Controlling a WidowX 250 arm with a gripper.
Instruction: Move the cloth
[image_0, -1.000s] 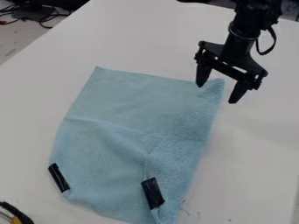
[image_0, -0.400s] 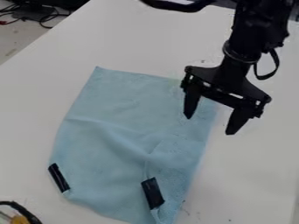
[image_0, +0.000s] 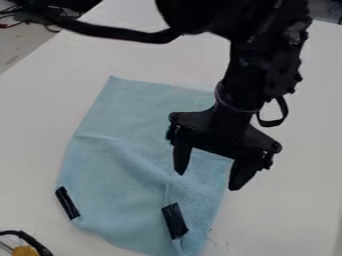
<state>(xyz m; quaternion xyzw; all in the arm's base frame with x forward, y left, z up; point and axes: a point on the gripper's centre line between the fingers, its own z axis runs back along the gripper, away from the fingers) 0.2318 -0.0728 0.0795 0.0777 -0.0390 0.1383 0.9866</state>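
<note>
we see the gripper (image_0: 208, 181) right of the mid of the frame now, w/ its two fingers spread wide & nothing held b/w them. it has come down & to the left since the first pic, when it was up by the cloth's top right corner. the arm (image_0: 244, 75) came along too, so it now hides that corner from us.

the cloth (image_0: 120, 175) did not budge. it lies on the desk (image_0: 294, 210), from the mid of the frame down to the btm edge, mostly on the left side. it's light blue & sort of flat, w/ a soft fold line going across. two black strips (image_0: 174, 221) sit on its low part, one near the btm mid & one near the lower left edge.

one fingertip is over the cloth & the other is just past its right edge, over the desk. we can't tell how high up they are, or if they touch.

for the job, this means we're prob near a grab, but the cloth isn't picked up yet. we think the next bit is to go lower & pinch the right edge or a fold. it's thin & floppy, so it could slip out, or just bunch up if we only push it. if we pull it, the strips would prob ride along.
</note>
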